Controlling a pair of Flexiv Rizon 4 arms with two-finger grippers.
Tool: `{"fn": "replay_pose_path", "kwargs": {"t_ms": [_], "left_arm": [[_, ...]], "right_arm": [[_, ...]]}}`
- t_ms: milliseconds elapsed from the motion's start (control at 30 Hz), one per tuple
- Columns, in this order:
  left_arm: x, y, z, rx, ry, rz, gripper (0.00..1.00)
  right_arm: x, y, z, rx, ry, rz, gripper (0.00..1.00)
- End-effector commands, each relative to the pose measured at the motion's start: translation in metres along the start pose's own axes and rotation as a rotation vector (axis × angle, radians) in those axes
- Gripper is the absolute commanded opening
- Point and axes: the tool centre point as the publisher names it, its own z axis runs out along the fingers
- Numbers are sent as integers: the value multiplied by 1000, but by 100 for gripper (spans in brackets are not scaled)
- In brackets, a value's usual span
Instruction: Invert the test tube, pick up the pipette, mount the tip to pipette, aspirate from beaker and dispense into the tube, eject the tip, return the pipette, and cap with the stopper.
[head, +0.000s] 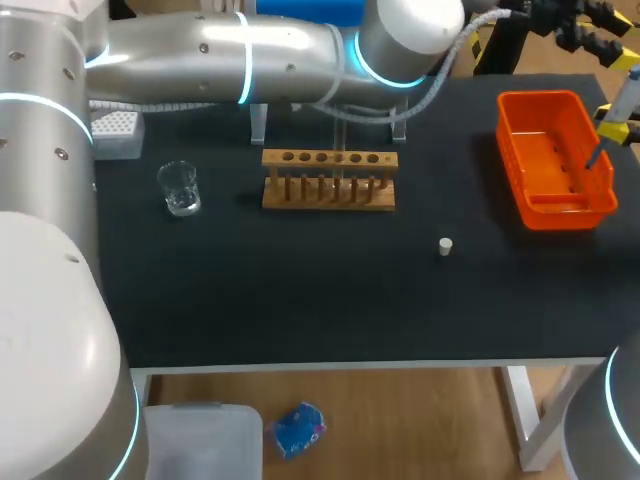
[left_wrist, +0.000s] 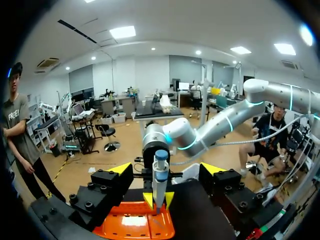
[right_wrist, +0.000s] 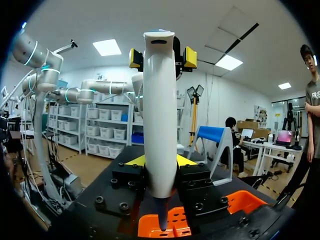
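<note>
Black worktop (head: 300, 300) is carrying everything, and your left arm (head: 280, 50) is stretching across its far side toward the right corner. The orange basket (head: 553, 152) is sitting by the right edge, and the wooden rack (head: 330, 180) is standing mid-worktop. I cannot make out the test tube in it.

Your right gripper (right_wrist: 160, 161) is clamping the white pipette (right_wrist: 159, 110) upright by its body, with the nozzle hanging just above the inside of the basket. Your left gripper (left_wrist: 167, 169) is hovering with its fingers wide, holding nothing and facing the pipette from just beyond it.

The tip box (head: 115, 133) is sitting at the far left with the glass beaker (head: 179, 187) near it. The small white stopper (head: 446, 246) is lying alone, well apart from rack and basket.

By my judgement you are working the eject step. Whether a tip is on the nozzle is too small to tell. If one is, the next move is calling for a press on the ejector at the pipette's head while the right gripper is keeping the nozzle over the basket. After that you are looking at returning the pipette and capping.
</note>
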Motion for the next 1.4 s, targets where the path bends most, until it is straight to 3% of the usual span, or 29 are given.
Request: {"fn": "replay_pose_path", "kwargs": {"t_ms": [33,100,700,900,1133,1400], "left_arm": [[17,7,-27,-68,-23,-24,100],[27,15,-36,-77,-35,-51,100],[27,19,-37,-64,-46,-22,100],[56,66,-60,-9,-142,-57,100],[104,102,-84,61,-232,-52,100],[131,137,-94,105,-231,-42,100]], "right_arm": [[0,1,0,2,1,0,0],[0,1,0,2,1,0,0],[0,1,0,2,1,0,0],[0,1,0,2,1,0,0],[0,1,0,2,1,0,0],[0,1,0,2,1,0,0]]}}
